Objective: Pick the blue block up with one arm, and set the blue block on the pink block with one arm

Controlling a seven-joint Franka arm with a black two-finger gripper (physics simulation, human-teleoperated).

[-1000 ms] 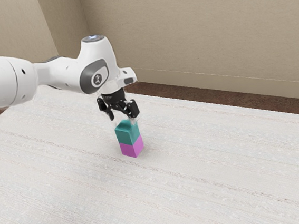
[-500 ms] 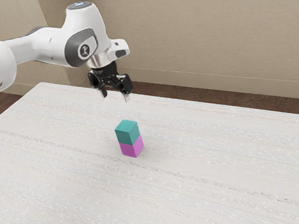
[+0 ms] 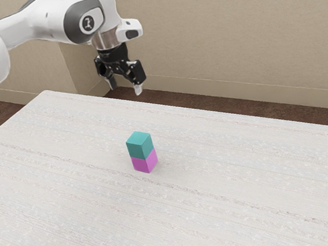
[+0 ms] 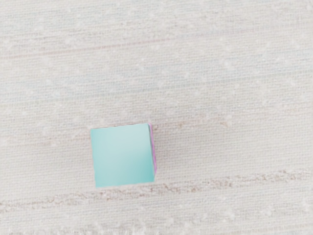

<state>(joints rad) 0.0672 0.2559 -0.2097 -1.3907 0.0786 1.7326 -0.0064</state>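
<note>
The blue block (image 3: 139,144), teal in colour, rests squarely on top of the pink block (image 3: 144,162) near the middle of the table. My gripper (image 3: 125,86) hangs open and holds nothing, well above the stack and a little toward the exterior view's left. Looking down from the hand, the blue block (image 4: 122,154) shows its top face, with a thin sliver of the pink block (image 4: 154,149) along one edge.
The pale wood-grain table (image 3: 246,196) spreads wide around the stack. Its far edge runs before a dark floor strip and a beige wall (image 3: 230,29).
My gripper has let go of the blue block and risen steadily away from it. The stack has stayed still.
</note>
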